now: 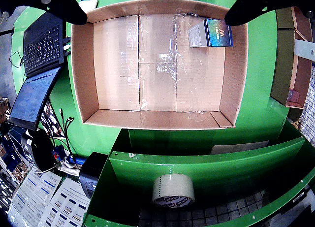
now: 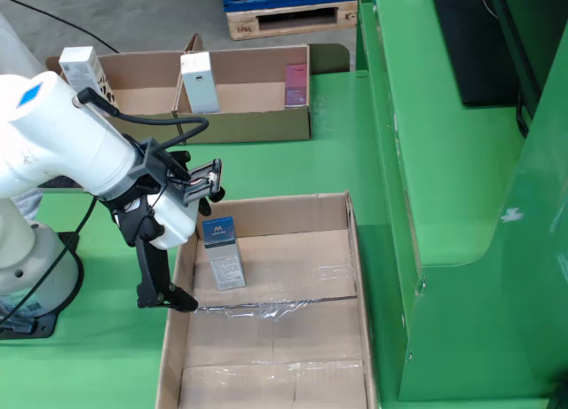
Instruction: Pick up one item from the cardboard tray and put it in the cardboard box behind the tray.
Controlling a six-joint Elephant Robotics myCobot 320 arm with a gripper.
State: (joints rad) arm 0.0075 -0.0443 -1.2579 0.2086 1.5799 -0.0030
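Note:
A small box with a blue end and grey sides lies on the floor of the large cardboard box, near one corner. In the fixed view this small box stands just inside the cardboard box, beside my gripper. My gripper is open, its black fingers spread wide above the box with nothing between them. Behind it, the cardboard tray holds a white box, a grey-white box and a pink box.
A laptop sits left of the box in the wrist view. A tape roll lies on the green shelf below, and a black device is left of that shelf. A green frame rises to the right in the fixed view.

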